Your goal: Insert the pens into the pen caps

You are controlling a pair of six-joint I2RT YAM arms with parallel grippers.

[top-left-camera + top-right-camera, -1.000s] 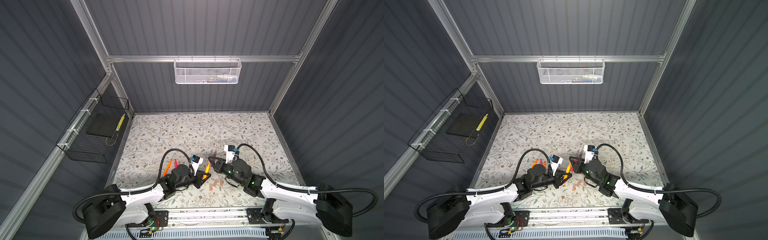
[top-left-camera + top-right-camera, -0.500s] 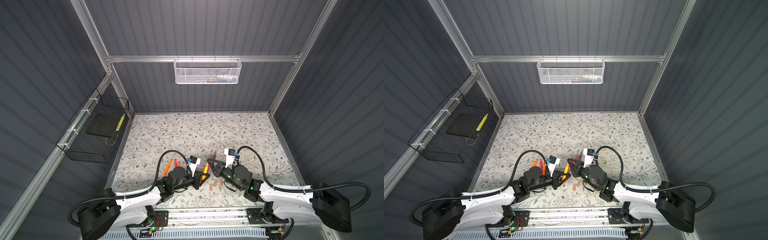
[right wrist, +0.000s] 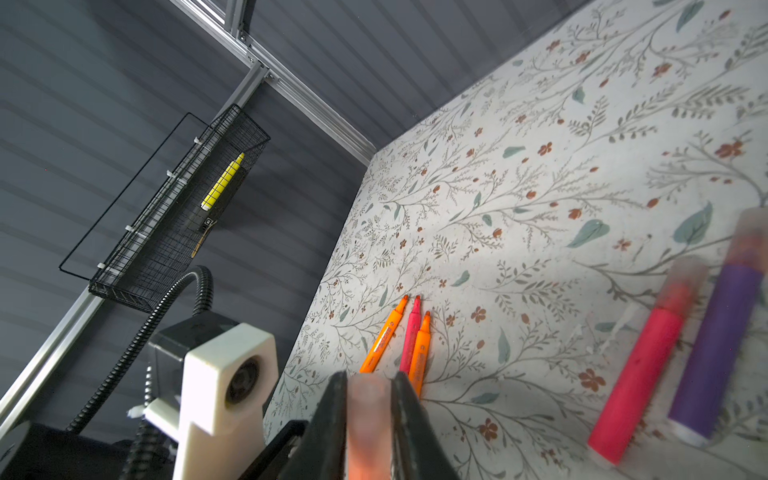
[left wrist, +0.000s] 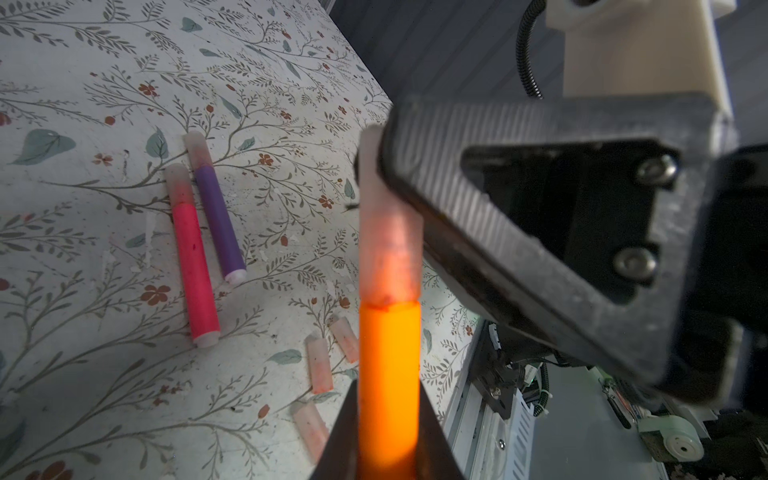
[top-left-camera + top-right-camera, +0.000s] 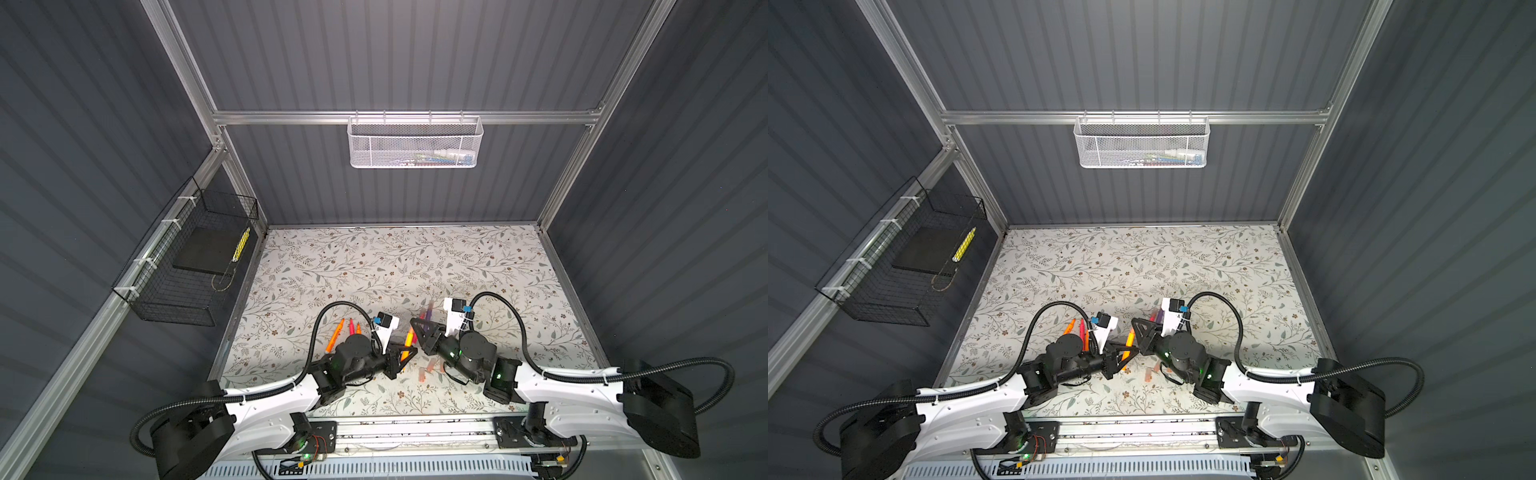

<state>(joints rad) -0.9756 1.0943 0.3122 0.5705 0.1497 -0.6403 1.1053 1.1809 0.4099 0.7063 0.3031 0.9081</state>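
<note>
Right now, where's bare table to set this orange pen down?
Bare: the table's far half, and the strip right of the right arm's cable. Crowded: loose caps at front centre, uncapped pens beside the left arm, capped pens beyond the right tool.

Left on the table (image 5: 374, 266): three pens (image 5: 350, 330) side by side. Right of these, farther back: two capped pens (image 4: 195, 266) side by side. Nearer the front edge: loose caps (image 4: 320, 365)

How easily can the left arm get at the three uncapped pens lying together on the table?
Probably not yet. The left pincer is shut on an orange pen, whose cap the right pincer grips. The three uncapped pens lie uncovered close by; once freed, it likely could.
</note>
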